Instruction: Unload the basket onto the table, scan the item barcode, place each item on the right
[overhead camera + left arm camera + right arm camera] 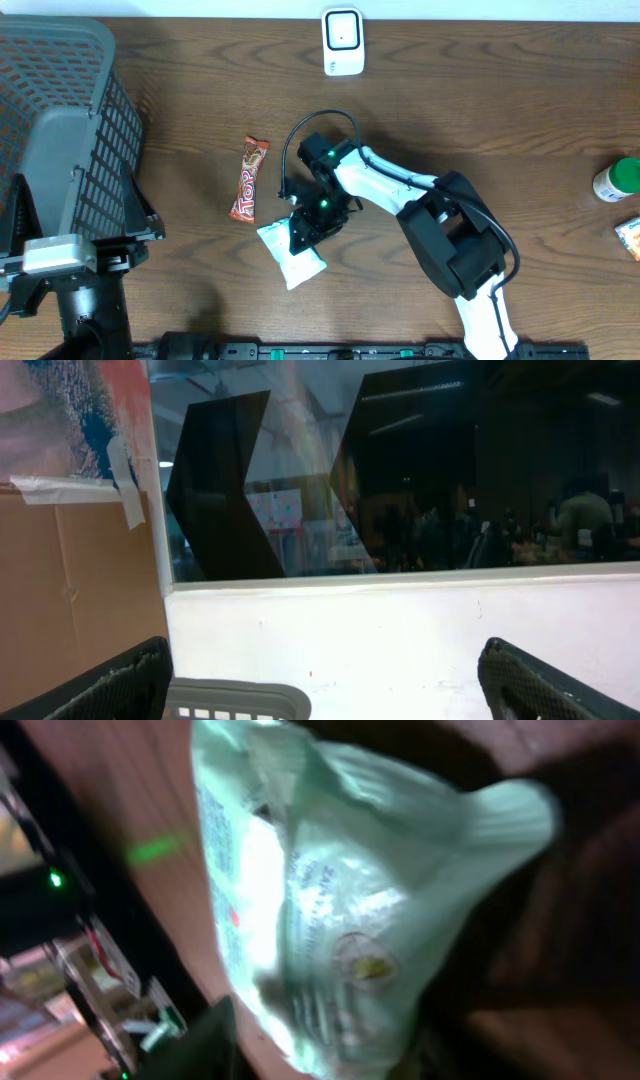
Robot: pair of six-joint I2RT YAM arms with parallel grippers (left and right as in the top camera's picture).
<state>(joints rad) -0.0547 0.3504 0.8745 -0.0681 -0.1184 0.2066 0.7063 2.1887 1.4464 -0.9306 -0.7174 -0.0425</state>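
The pale green packet (296, 262) lies just 6 o'clock of the table's centre, with a red candy bar (248, 180) at its 10 o'clock and the white scanner (342, 41) far off at 12. The right gripper (308, 228) sits over the packet's upper end, its fingers either side of the wrapper; whether they pinch it I cannot tell. The left gripper (325, 680) is spread wide and holds nothing, at 9 o'clock above the grey basket (70, 150).

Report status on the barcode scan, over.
Left gripper open, up by basket. Right gripper on white packet, grip unclear. Scanner at far edge, nothing between.
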